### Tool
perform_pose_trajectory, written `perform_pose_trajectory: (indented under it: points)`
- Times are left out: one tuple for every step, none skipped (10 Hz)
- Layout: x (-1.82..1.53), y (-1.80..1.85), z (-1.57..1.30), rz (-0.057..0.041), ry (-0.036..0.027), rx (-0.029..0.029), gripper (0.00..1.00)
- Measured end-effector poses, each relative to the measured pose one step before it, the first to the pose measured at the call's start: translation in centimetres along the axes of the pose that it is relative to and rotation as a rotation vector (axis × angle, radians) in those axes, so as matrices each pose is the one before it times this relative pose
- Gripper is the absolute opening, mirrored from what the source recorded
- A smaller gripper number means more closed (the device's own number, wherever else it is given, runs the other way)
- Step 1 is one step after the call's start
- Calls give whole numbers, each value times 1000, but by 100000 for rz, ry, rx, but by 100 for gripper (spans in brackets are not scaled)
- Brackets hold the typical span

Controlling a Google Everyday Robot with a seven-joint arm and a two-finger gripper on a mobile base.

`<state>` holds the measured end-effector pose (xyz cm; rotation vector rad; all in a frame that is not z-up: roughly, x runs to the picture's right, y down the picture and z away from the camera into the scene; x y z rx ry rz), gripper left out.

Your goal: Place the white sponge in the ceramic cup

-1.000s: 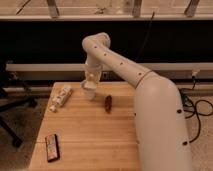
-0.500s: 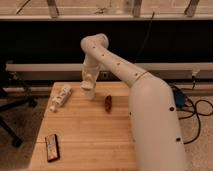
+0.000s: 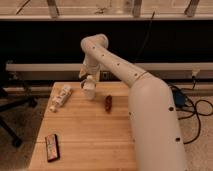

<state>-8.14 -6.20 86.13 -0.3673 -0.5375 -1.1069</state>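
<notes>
The ceramic cup [image 3: 89, 90] is a small pale cup standing at the far side of the wooden table [image 3: 85, 135]. My gripper [image 3: 89, 80] hangs straight down from the bent white arm, directly over the cup and close to its rim. The white sponge is hidden; I cannot make it out at the gripper or in the cup.
A white printed tube-like package [image 3: 60, 97] lies left of the cup. A small brown object [image 3: 108, 103] lies to its right. A dark snack bar [image 3: 51, 147] lies near the front left edge. My white arm body covers the table's right side. An office chair base stands at the left.
The arm and gripper have barely moved; the gripper stays over the cup. Nothing else on the table has shifted.
</notes>
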Motion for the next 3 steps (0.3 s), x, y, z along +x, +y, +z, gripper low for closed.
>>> perform_pose_trajectory:
  points:
    - [501, 393, -658, 1089, 1181, 1009, 64]
    - [-39, 85, -159, -680, -779, -507, 64]
    - [-278, -233, 291, -797, -948, -375, 64]
